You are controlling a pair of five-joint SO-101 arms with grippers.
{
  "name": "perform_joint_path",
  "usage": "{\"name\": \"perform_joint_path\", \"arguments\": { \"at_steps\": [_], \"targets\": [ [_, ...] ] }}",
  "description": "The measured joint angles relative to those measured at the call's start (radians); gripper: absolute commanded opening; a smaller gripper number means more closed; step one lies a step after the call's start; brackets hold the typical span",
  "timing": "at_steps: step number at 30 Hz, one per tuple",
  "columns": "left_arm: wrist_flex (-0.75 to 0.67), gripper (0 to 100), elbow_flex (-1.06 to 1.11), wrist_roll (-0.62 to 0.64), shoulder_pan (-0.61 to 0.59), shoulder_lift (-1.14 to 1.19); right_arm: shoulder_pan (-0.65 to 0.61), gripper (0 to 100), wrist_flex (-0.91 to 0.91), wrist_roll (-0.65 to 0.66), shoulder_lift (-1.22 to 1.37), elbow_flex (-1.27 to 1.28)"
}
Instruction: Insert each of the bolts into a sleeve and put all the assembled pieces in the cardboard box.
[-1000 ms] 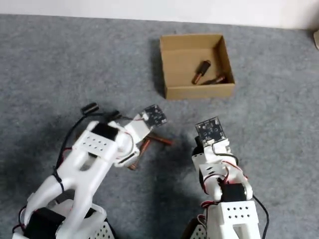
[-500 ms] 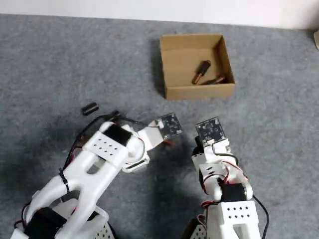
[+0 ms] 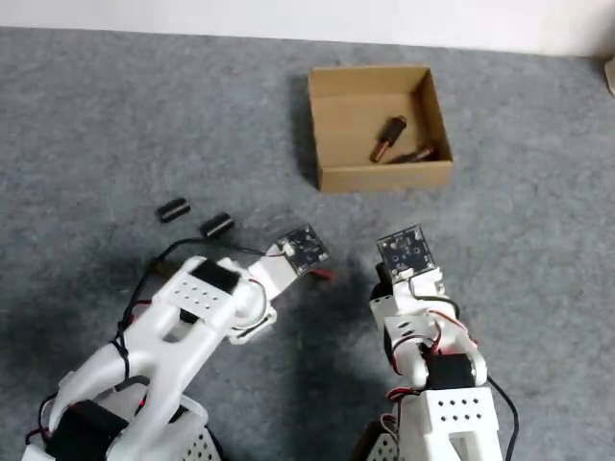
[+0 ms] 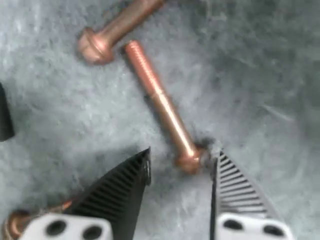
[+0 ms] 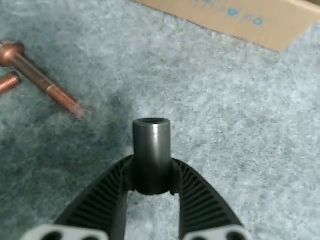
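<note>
cardboard box (image 3: 384,177) sits open on the grey carpet (image 3: 96,115) at the far side of the table, ahead of both arms. inside it are two assembled pieces (image 3: 388,138), each a copper bolt in a dark sleeve, lying loose against the near right corner – one angled, the other flatter along the wall. two loose sleeves (image 3: 173,208) lie on the carpet well to the left of the box, close together and apart from the arms. left gripper (image 4: 183,152) is low over the carpet with its fingers partly open and nothing clamped. a bolt (image 4: 157,97) lies flat with its head between the fingertips, just beside one of them; contact cannot be told. a second bolt (image 4: 117,27) lies beyond it, its head near the first bolt's threaded tip. the head of a third bolt (image 4: 15,222) shows by the gripper's base. right gripper (image 5: 151,175) has its fingers closed on a sleeve (image 5: 151,145), which stands out past the fingertips with its open bore showing. a pair of bolts (image 5: 42,82) lies on the carpet near it, not touching it, and nothing stands between the sleeve and the box wall. blue print (image 5: 230,10) on that wall – too small to read.
</note>
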Motion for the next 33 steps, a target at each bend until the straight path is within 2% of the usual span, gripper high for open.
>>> {"name": "perform_joint_path", "arguments": {
  "at_steps": [4,11,15,17,20,33],
  "targets": [
    [-0.064,20,0.008,0.003,-0.002,-0.002,0.000,0.5,0.000,0.000,0.000,0.000],
    [-0.077,19,0.035,0.006,0.025,-0.002,0.000,0.5,0.000,0.000,0.000,0.000],
    [-0.078,0,0.037,0.009,0.023,-0.002,0.000,0.5,0.000,0.000,0.000,0.000],
    [-0.066,3,0.040,0.009,0.032,-0.002,0.000,0.5,0.000,0.000,0.000,0.000],
    [-0.044,0,0.040,0.009,0.032,-0.002,0.000,0.5,0.000,0.000,0.000,0.000],
    [-0.028,1,0.052,0.002,0.032,-0.011,0.000,0.5,0.000,0.000,0.000,0.000]
  ]
}}
